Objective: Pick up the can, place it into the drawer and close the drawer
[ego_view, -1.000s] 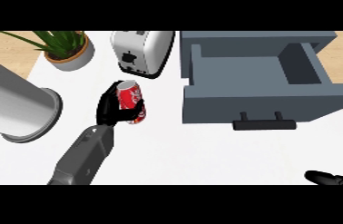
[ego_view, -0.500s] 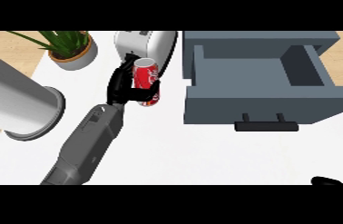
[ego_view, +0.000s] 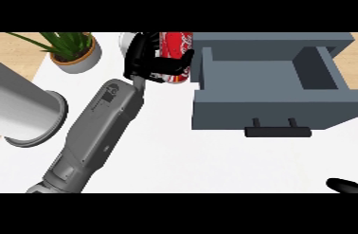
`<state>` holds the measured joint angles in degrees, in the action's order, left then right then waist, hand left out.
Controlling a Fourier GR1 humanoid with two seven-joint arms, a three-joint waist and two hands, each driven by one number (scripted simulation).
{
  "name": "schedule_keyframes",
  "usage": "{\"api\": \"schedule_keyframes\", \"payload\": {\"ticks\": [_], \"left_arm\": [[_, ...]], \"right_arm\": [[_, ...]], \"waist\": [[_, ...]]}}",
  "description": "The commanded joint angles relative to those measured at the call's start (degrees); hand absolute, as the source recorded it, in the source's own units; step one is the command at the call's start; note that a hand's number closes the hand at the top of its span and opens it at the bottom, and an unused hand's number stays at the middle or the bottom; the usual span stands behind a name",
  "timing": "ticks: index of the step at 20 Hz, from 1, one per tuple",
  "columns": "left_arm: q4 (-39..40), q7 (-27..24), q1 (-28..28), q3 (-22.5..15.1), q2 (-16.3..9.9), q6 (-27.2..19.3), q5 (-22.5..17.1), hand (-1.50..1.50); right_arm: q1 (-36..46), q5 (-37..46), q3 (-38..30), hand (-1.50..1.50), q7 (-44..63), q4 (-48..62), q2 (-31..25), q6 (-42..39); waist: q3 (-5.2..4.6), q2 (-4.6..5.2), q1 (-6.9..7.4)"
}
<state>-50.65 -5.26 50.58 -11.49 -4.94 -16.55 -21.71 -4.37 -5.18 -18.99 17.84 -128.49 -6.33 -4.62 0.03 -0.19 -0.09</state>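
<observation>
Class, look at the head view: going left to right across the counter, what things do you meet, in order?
Metal cylinder → potted plant → left hand holding the red can → open grey drawer → right hand, only just showing at the lower right edge.

The open drawer shows a bare floor with room inside, walled on all sides. Its left wall stands just beside the can held in the left hand. The white surface before the drawer front lies free. At the left, a potted plant and a metal cylinder crowd that side.
</observation>
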Motion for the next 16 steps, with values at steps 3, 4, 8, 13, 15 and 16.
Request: {"api": "schedule_keyframes", "payload": {"ticks": [3, 4, 8, 13, 15, 16], "left_arm": [[-2.6, 10.8, 9.8, 0.2, 1.4, -4.6, 2.5, 1.50], [-2.0, 9.2, 10.2, 0.7, 2.3, -5.2, 3.4, 1.50], [3.2, 11.2, 15.6, -0.4, 4.8, -6.8, 4.7, 1.50], [9.1, 13.9, 25.0, 1.6, 4.9, -8.2, 4.2, 1.50], [9.9, 15.5, 27.0, 1.9, 4.9, -7.7, 5.6, 1.50], [11.5, 15.5, 27.8, 0.3, 4.9, -9.5, 3.3, 1.50]], "right_arm": [[2.8, -0.5, -0.9, -1.50, 3.9, -0.6, -2.0, 0.8], [3.1, 2.5, 1.8, -1.50, 0.2, 1.3, 0.3, 1.5], [-1.9, 0.9, 1.6, -1.50, -0.2, -2.6, 1.5, -0.4], [4.2, 0.3, 0.3, -1.50, 0.3, 3.1, -1.0, 0.5], [1.7, 2.8, 2.8, -1.50, 1.1, -1.9, 1.9, 2.1], [1.6, -1.7, -0.8, -1.50, 0.4, 0.0, -0.8, -0.5]], "waist": [[-0.01, 0.12, -0.36], [-0.01, 0.21, -0.28], [0.00, 0.32, -1.18], [0.02, 0.57, -1.53], [0.00, 0.40, -1.29], [0.04, 0.47, -1.96]]}}
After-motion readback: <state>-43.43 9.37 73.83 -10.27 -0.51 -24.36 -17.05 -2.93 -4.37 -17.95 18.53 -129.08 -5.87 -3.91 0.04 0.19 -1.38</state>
